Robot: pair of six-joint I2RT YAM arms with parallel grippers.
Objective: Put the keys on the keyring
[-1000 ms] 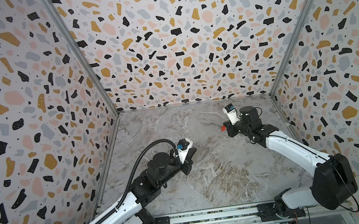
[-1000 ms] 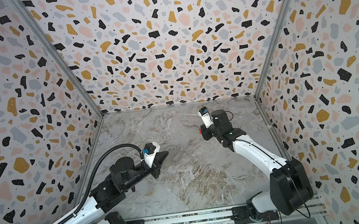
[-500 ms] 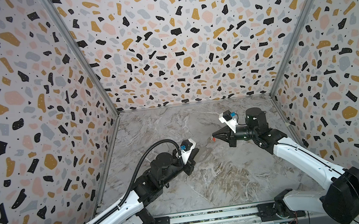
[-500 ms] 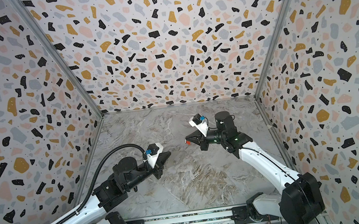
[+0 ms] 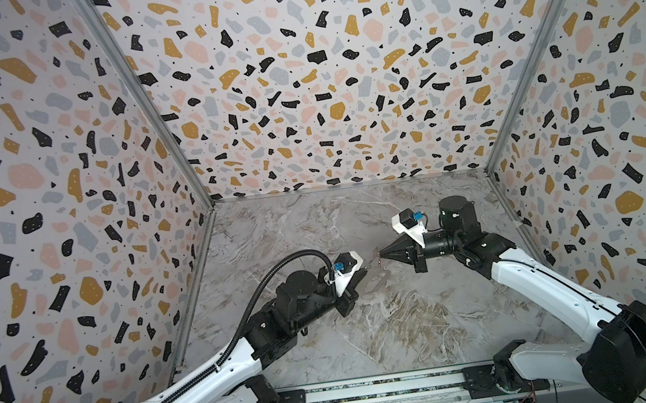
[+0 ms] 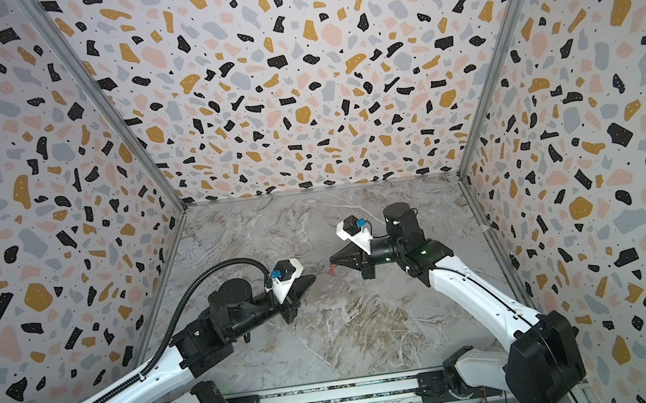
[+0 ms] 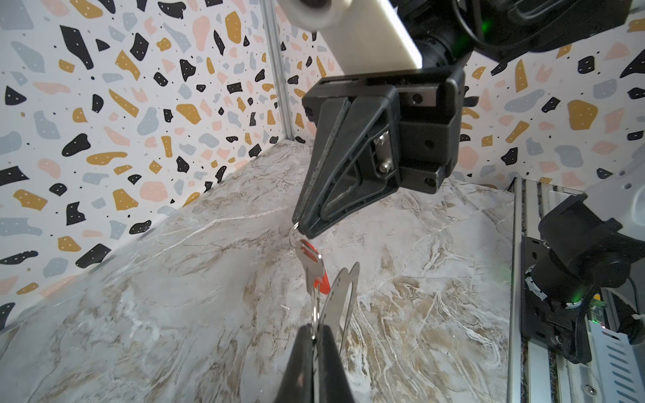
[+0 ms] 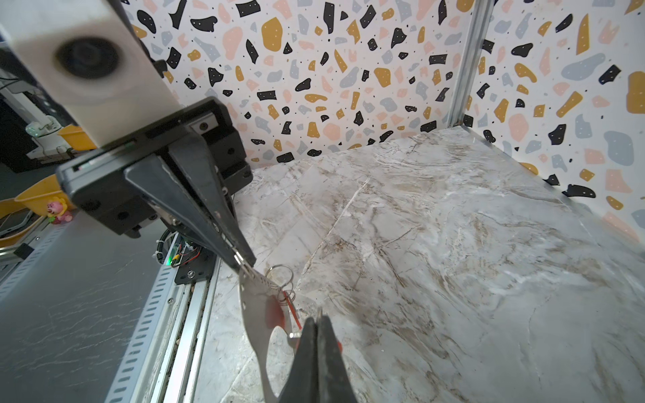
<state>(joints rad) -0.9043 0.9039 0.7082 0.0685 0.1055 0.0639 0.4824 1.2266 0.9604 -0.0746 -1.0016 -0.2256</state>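
mid-frame above the tabletop (image 7: pixel 174 314), left tool (image 7: pixel 316 336) clenches the thin, likely stiff keyring (image 7: pixel 347 279) by its end; right tool (image 7: pixel 303 226) pinches the wire loop of the light, probably slippery keys (image 7: pixel 310 267) dangling beside it.

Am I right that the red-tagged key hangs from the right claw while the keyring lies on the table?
No: the left wrist view shows the keyring gripped in the left claw, off the table. The key does hang from the right claw.

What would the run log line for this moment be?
left gripper: shut on keyring | right gripper: shut on keys | both in air, tips close
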